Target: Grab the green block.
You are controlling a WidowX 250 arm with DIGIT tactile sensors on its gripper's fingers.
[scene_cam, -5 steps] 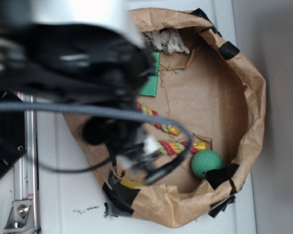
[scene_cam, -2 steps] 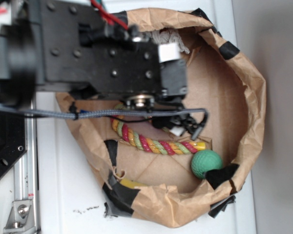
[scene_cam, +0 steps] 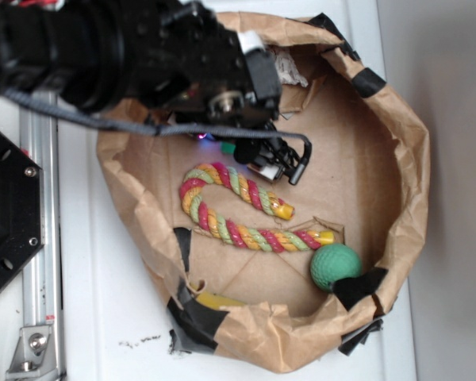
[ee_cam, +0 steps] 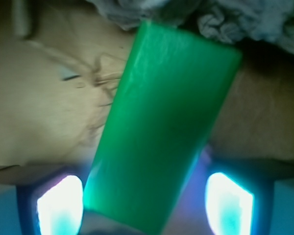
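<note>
The green block point(ee_cam: 166, 132) lies flat on the cardboard floor of the paper-walled basket point(scene_cam: 404, 119), near its 11 o'clock edge below some crumpled stuffing point(ee_cam: 225, 17), and is tilted toward 1 o'clock in the wrist view. The gripper point(ee_cam: 144, 203) is seen spread open and empty, its lit fingers point(ee_cam: 59, 205) straddling the block's near end. For a sound grasp, the fingers are best lowered level and closed squarely across the narrow width.

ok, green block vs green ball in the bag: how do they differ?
Shape: the green block is a flat, long slab; the green ball is round. Surface: the block looks smooth, the ball dimpled. Place: the block sits between the claw's fingers, under the arm in the exterior view; the ball lies in the open by the bag's wall. Both are plain green.
</note>
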